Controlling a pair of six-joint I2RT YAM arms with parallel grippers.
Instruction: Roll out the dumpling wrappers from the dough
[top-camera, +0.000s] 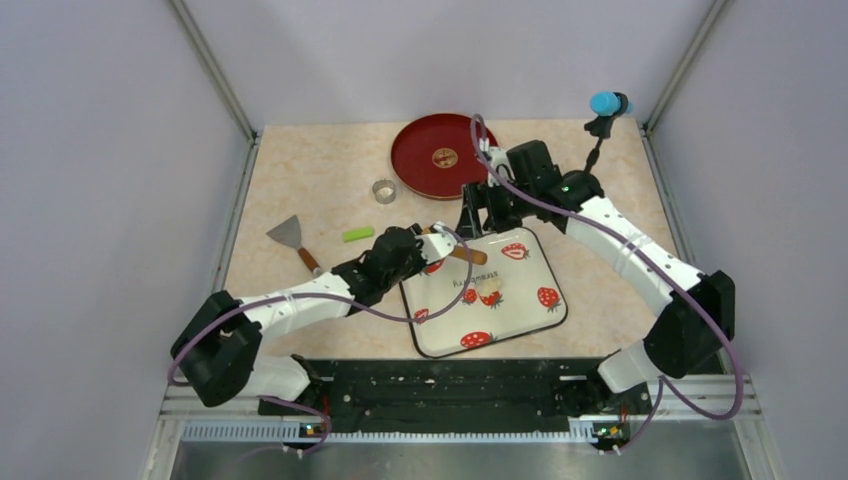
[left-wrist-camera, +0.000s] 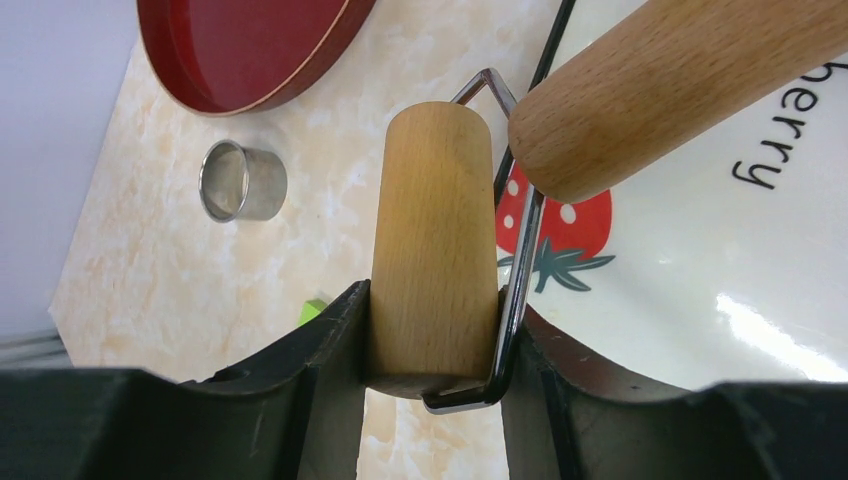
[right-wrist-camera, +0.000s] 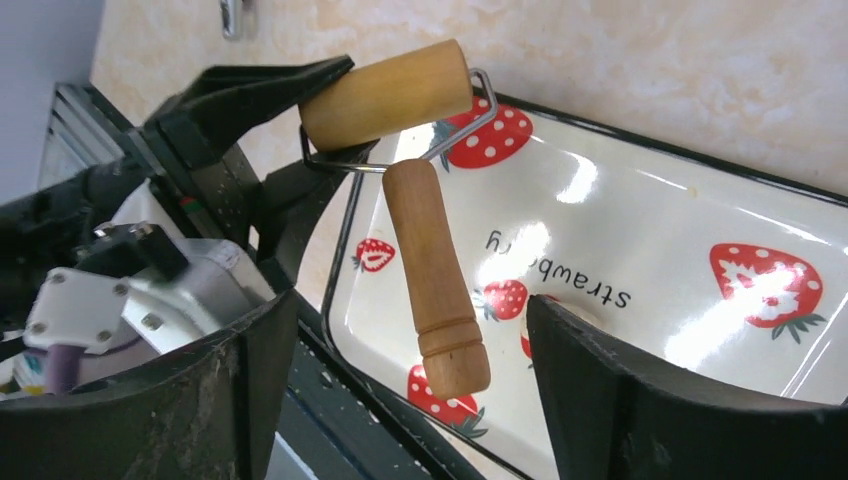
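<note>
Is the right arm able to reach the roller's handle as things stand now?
Probably yes. The right gripper is open, and the handle lies free just ahead of its fingers. The left gripper clamps the roller only at its drum, so nothing seems to block the way.

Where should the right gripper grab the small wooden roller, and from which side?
Grip the tan turned wooden handle at mid-length, coming from above, jaws across it: it juts free over the strawberry-print tray, while the left gripper clamps the drum.
</note>
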